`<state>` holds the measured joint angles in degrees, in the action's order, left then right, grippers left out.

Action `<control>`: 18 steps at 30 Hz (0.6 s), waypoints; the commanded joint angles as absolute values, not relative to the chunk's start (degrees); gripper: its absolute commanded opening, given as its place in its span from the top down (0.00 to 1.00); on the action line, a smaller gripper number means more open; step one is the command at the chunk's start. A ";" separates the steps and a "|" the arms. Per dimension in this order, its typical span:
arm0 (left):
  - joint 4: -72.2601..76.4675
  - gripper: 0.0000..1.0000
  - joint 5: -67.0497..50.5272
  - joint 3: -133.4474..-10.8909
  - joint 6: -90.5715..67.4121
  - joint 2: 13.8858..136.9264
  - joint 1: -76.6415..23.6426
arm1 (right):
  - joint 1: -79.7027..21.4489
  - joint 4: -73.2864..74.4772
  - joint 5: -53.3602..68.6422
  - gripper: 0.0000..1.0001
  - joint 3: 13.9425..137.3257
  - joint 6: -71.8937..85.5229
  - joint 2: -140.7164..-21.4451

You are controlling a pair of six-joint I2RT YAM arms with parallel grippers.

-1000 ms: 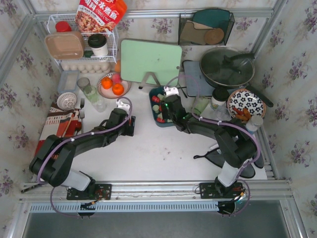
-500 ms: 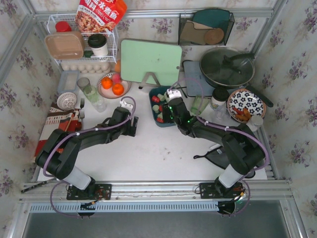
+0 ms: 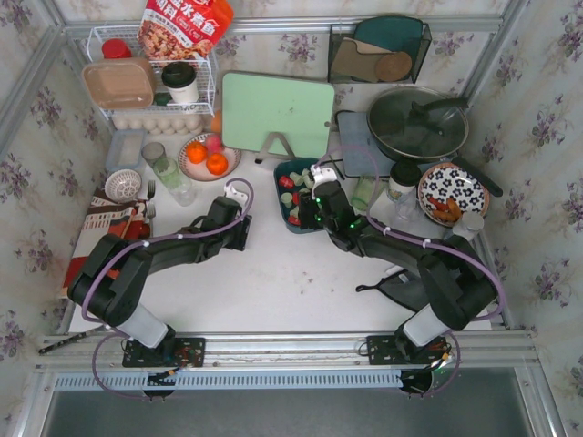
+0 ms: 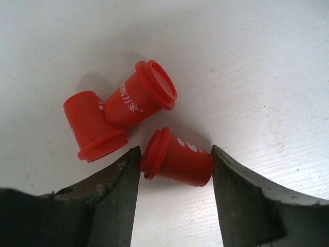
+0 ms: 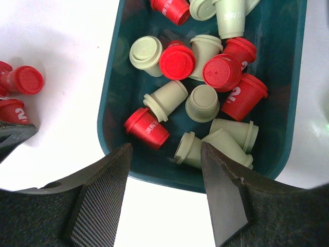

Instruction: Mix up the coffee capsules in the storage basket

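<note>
Inside the storage basket [image 5: 280,103]: red and pale green coffee capsules [image 5: 202,103] lie jumbled, some upright, some on their sides.
Basket position: mid-tabletop, toward the far side, just in front of the green cutting board [image 3: 278,109].
Outside the basket: three red ones lie on the tabletop [image 3: 273,273] just left of it.
Left hand [image 4: 176,154]: lowered to the surface, its fingers pressed against both ends of one red capsule [image 4: 180,158] lying on its side.
Neighbours: a pair of red capsules [image 4: 139,98] lies touching each other, just beyond the held one.
Left arm: elbow swung out toward the left edge, forearm running right and away to a spot just left of the basket.
Right hand [image 5: 165,149]: hovers over the basket's near rim, fingers spread apart, holding nothing.
Right arm: elbow out to the right, forearm reaching left and away.
Surface: white, lightly scuffed.
Room: floral wallpaper on three sides, metal rails along the edges.
Far side: crowded with a white wire rack [image 3: 209,82], a black mesh holder [image 3: 378,50] and a lidded pan [image 3: 417,123].
Left of basket: oranges [image 3: 217,164] on a plate.
Right edge: patterned bowl [image 3: 453,187].
Open room: bare tabletop between the two forearms, toward the near edge.
</note>
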<state>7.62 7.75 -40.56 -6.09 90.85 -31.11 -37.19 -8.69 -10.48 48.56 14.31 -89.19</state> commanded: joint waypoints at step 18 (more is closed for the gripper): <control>39.72 0.52 -8.97 -20.66 0.77 70.39 -35.91 | -39.01 -10.26 11.13 0.34 48.74 20.32 -82.95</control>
<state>22.70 -0.58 -25.19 -2.61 74.04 -35.14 -38.02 -7.22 2.00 49.17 17.87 -83.59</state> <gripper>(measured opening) 0.540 0.659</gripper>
